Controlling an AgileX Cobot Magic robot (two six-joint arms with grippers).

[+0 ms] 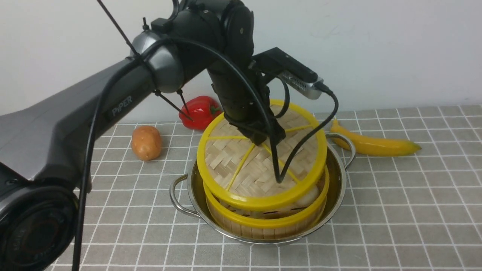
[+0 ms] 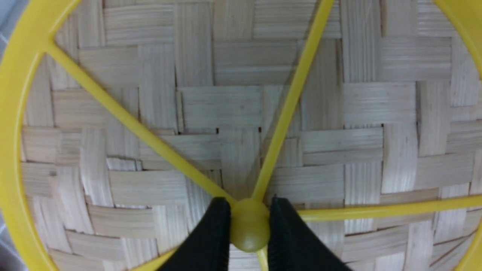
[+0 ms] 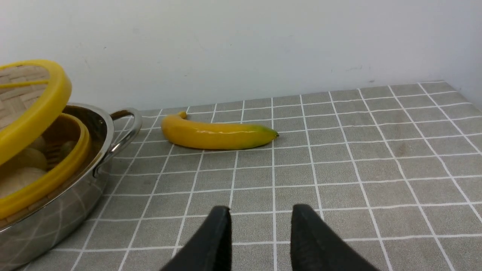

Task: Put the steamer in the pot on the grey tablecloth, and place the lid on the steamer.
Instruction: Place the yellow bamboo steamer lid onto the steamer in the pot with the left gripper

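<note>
left gripper (image 2: pixel 248 204) clamped on knob (image 2: pixel 249 230) of lid (image 1: pixel 241 165) | lid hung tilted over steamer (image 1: pixel 263 223), not seated | steamer sat inside pot (image 1: pixel 337 180), mid grey tablecloth (image 1: pixel 395 195) | right gripper (image 3: pixel 260 209) part open, empty, above cloth

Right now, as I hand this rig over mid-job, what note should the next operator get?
Left pincer: shut on the knob of the lid, holding the lid tilted over the steamer, not seated.
Right pincer: open, empty, over the grey tablecloth near the banana.
Things: steamer sits inside the pot; pot stands on the grey tablecloth.
Done: steamer in pot.
Left to do: level the lid, lower it onto the steamer's rim, release.
</note>
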